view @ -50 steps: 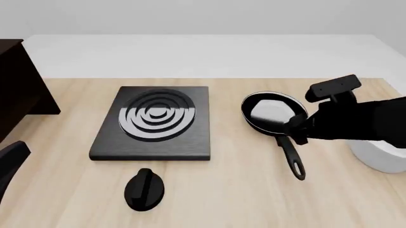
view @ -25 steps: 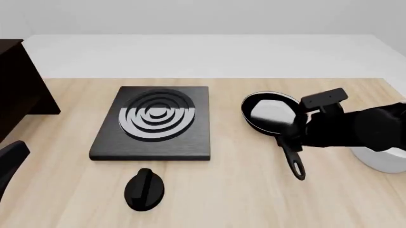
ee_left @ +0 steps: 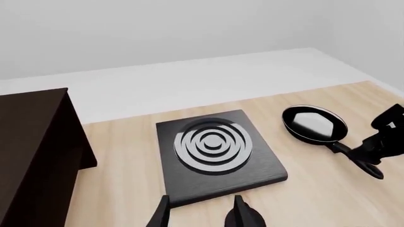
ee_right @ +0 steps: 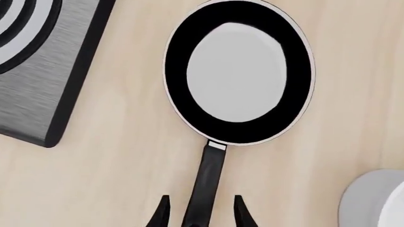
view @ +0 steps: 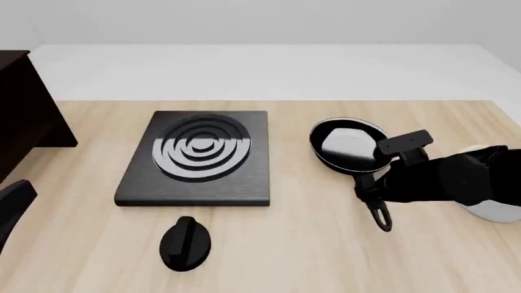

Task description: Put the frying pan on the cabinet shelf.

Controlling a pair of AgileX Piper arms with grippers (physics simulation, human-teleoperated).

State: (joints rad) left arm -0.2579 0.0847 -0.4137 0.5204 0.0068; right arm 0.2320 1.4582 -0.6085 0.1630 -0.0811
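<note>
Handle of the frying pan (ee_right: 238, 71) is seen between the open right claw's (ee_right: 199, 211) fingers, pointing straight back at it.

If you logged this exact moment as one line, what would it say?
right pincer: open, astride pan handle | pan: on table | left pincer: open, idle | cabinet: pan not there yet

Right arm low over the desk, left arm held back

The black right hand (ee_right: 200, 211) points forward and down, fingers parted either side of a gap; the left hand (ee_left: 200, 213) hovers with fingers likewise spread apart.
</note>
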